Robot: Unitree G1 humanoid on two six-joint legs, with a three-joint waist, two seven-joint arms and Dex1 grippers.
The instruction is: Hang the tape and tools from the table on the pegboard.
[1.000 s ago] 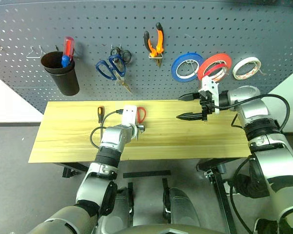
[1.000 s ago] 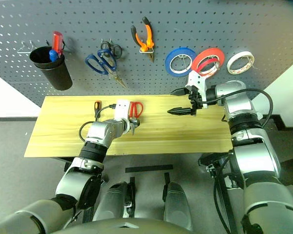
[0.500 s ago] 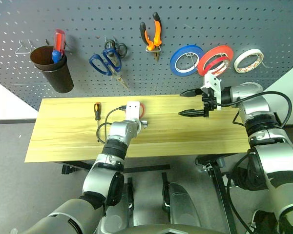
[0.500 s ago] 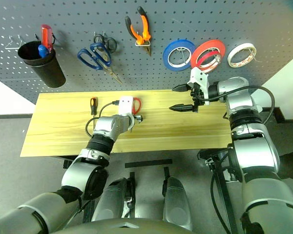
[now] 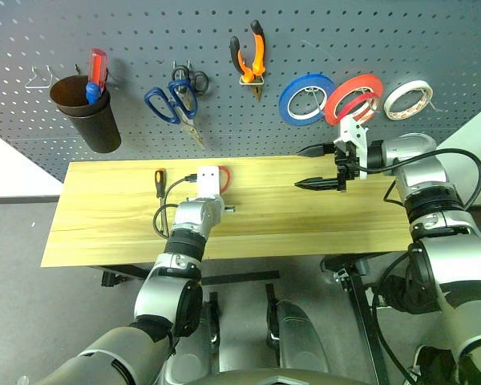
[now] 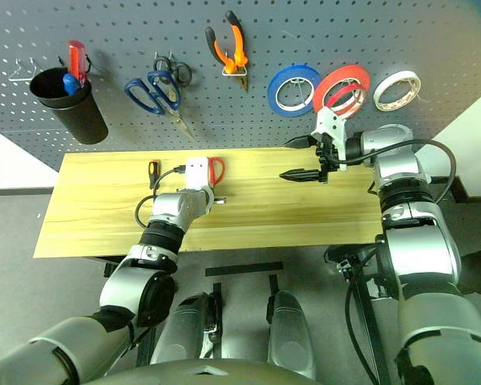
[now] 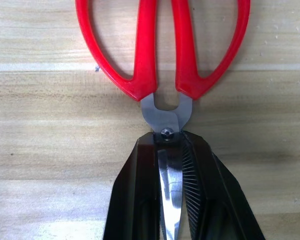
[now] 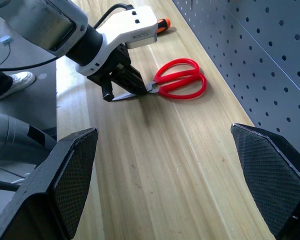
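Observation:
Red-handled scissors (image 7: 160, 45) lie flat on the table (image 5: 305, 224), handles toward the pegboard (image 5: 224, 32). My left gripper (image 7: 169, 142) is shut on their blades just behind the pivot; it also shows as the left gripper (image 8: 140, 86) in the right wrist view. My right gripper (image 5: 301, 168) hangs open and empty above the table's right half, just below the red tape (image 5: 354, 98) on the pegboard. Orange-and-black pliers (image 5: 254, 60) hang on a hook. A small screwdriver (image 5: 159, 181) lies on the table left of my left gripper.
On the pegboard hang a black cup (image 5: 84, 112) with a red-and-blue screwdriver, blue-handled scissors (image 5: 170, 104), a blue tape roll (image 5: 306, 99) and a white one (image 5: 406, 99). A bare wire hook (image 5: 38, 78) sticks out at the far left.
My left gripper's fingers have shut on the scissors' blades. The right arm has stayed where it was, still open.

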